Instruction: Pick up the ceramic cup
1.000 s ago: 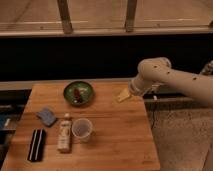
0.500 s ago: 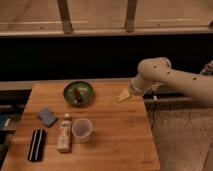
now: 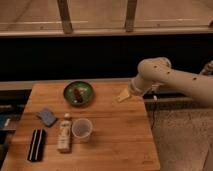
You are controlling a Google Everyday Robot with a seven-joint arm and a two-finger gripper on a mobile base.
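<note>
The ceramic cup (image 3: pixel 82 129) is small, pale and handleless. It stands upright on the wooden table (image 3: pixel 120 142), left of centre, just right of the white labelled bottle (image 3: pixel 64 133). My gripper (image 3: pixel 123 95) hangs over the table's back right part, at the end of the white arm (image 3: pixel 170 80) that comes in from the right. It is well apart from the cup, up and to the right of it, and holds nothing.
A green bowl (image 3: pixel 78 93) with something dark in it sits at the back. A blue sponge (image 3: pixel 47 116) and a black striped object (image 3: pixel 36 145) lie at the left. A dark wall runs behind the table; the floor is to the right.
</note>
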